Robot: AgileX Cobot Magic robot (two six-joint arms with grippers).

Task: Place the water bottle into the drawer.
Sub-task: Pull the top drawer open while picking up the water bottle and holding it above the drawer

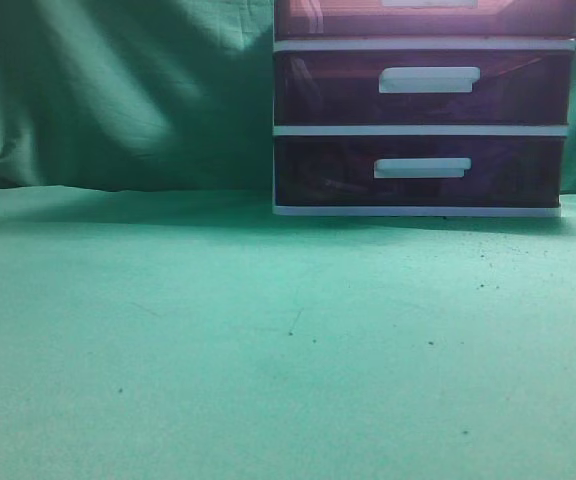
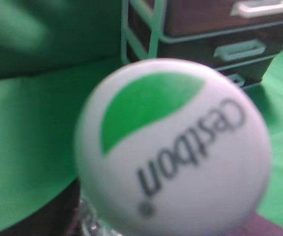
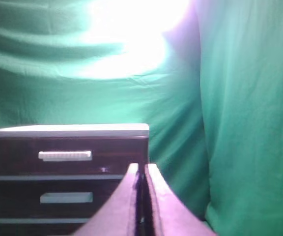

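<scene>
The water bottle point(image 2: 173, 147) fills the left wrist view: I look straight onto its white cap with a green leaf and the word "Cestbon", with clear plastic just below it. My left gripper point(image 2: 53, 216) shows only as dark fingers at the bottom corners on either side of the bottle, shut on it. The drawer point(image 1: 318, 18), dark purple-maroon with a white bar handle, is closed. It also shows in the left wrist view point(image 2: 195, 14) and the right wrist view point(image 3: 18, 155). My right gripper point(image 3: 141, 169) is shut and empty, some way in front of the unit.
The white-framed drawer unit point(image 1: 423, 130) stands at the back right of the green cloth table point(image 1: 218, 330); its middle drawer point(image 1: 318, 90) and lowest drawer point(image 1: 318, 170) are closed. A green cloth backdrop point(image 1: 118, 90) hangs behind. Neither arm shows in the exterior view.
</scene>
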